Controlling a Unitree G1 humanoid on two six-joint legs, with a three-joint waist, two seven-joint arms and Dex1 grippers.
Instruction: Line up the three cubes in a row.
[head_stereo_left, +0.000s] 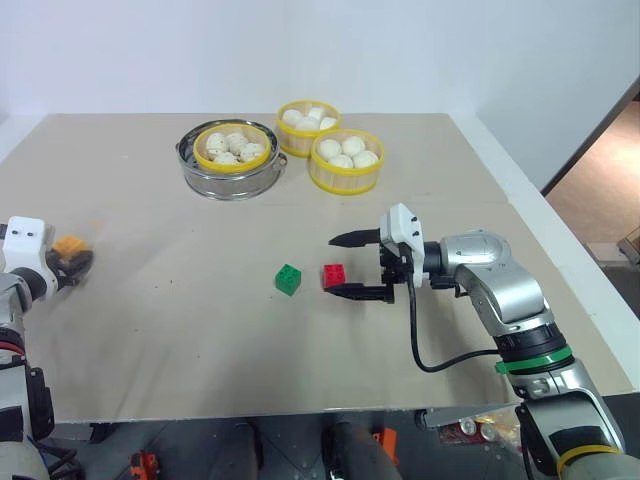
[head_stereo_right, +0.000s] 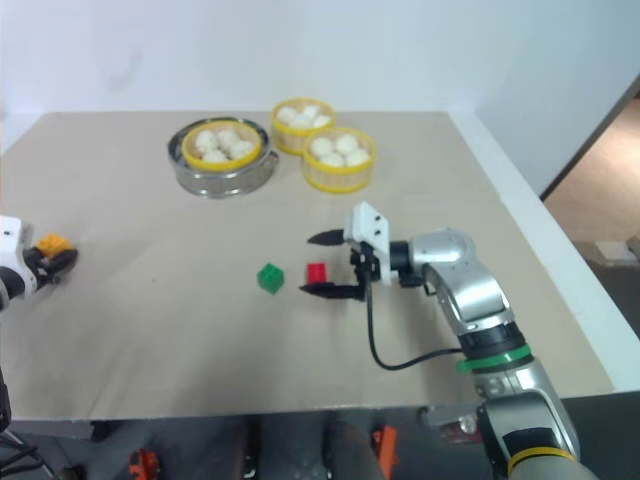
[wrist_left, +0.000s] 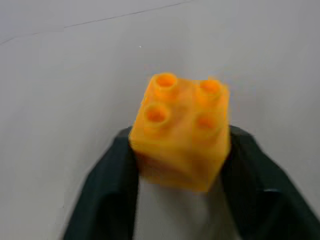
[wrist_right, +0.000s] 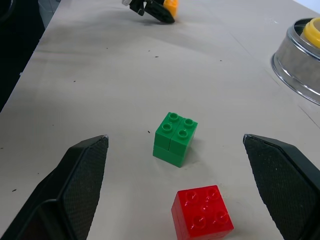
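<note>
My left claw (wrist_left: 180, 195) is clenched on the orange cube (wrist_left: 181, 131) by opposite flat sides at the surface's (head_stereo_left: 200, 340) left edge — light, rigid, slick plastic. My right claw (head_stereo_left: 352, 265) gapes beside the red cube (head_stereo_left: 334, 275) and green cube (head_stereo_left: 288, 279).

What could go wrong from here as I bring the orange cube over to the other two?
The left hand is shut on the orange cube, which looks tilted between the fingers; it could twist or slip during the carry. The right hand sits open right beside the red cube, so a small move could knock it or the green cube out of line. The two hands may also crowd each other there.
</note>
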